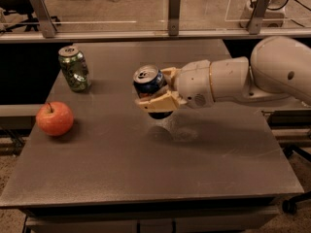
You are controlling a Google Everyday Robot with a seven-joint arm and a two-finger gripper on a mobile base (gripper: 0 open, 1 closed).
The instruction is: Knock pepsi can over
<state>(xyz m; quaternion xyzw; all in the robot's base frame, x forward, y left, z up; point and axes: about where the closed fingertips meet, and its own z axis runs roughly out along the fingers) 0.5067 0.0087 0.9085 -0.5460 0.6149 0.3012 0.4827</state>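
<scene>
The pepsi can [147, 81], dark blue with a silver top, sits between the tan fingers of my gripper [154, 88] near the middle of the grey table [146, 178]. The can is tilted, its top leaning toward the left and the camera. It is lifted off the table, with its shadow on the surface just below it. One finger [154, 104] crosses the front of the can and the other is behind it. My white arm reaches in from the right.
A green patterned can [74, 68] stands upright at the table's back left. A red apple [55, 118] lies at the left edge. A rail with metal posts [174, 11] runs behind the table.
</scene>
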